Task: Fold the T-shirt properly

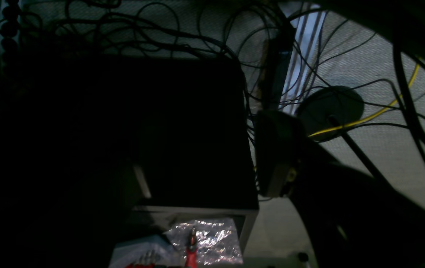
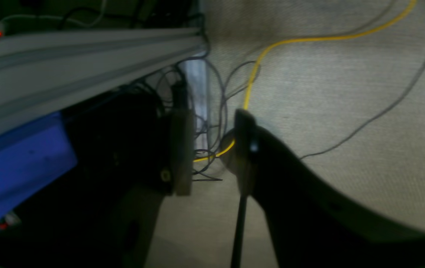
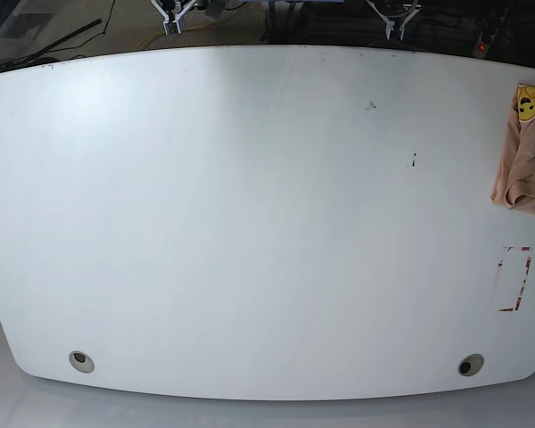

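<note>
Laterally placed T-shirt (image 3: 528, 165) relative to two empty hands.
Folded into a compact bundle and cut off by the base view's border, the garment lies on the bench (image 3: 250, 223), outward to the robot's left and forward of the left hand (image 3: 395, 33), the nearer one. Its full long axis cannot be told. The left hand stands wide; the right hand (image 3: 172, 27), well apart from the cloth, is narrower but parted. Folding appears nearly or wholly complete; any correction would favour the left arm.
</note>
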{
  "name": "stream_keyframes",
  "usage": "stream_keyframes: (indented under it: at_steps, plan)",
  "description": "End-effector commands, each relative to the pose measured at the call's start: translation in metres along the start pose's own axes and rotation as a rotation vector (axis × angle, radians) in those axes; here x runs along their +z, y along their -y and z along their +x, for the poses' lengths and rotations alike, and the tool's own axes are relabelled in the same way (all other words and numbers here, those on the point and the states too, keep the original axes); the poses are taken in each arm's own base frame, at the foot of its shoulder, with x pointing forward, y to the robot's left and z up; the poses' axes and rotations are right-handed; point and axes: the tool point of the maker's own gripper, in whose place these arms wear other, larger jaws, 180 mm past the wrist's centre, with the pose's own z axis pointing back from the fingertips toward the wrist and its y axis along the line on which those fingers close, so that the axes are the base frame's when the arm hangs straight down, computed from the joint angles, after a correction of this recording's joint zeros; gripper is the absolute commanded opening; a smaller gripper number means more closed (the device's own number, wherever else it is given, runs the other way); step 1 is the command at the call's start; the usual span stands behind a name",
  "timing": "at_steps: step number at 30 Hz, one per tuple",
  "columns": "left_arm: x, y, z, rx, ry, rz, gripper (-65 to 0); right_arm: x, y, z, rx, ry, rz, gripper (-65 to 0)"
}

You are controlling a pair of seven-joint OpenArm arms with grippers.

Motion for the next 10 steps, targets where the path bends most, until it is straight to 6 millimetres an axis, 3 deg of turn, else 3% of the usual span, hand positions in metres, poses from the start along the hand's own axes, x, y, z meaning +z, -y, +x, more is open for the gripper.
stream_keyframes:
  at_steps: [1, 10]
  plan:
    - [-0.0002, 0.0119, -0.0085, 0.001, -0.012, -0.018, -31.1, 0.0016, 0.002, -0.0029, 0.015, -0.005, 0.003, -46.6]
    - [-0.0006, 0.0063, -0.0038, 0.0, -0.003, 0.03, -31.1, 0.0014, 0.0045, 0.0008, 0.018, 0.0, -0.002, -46.5]
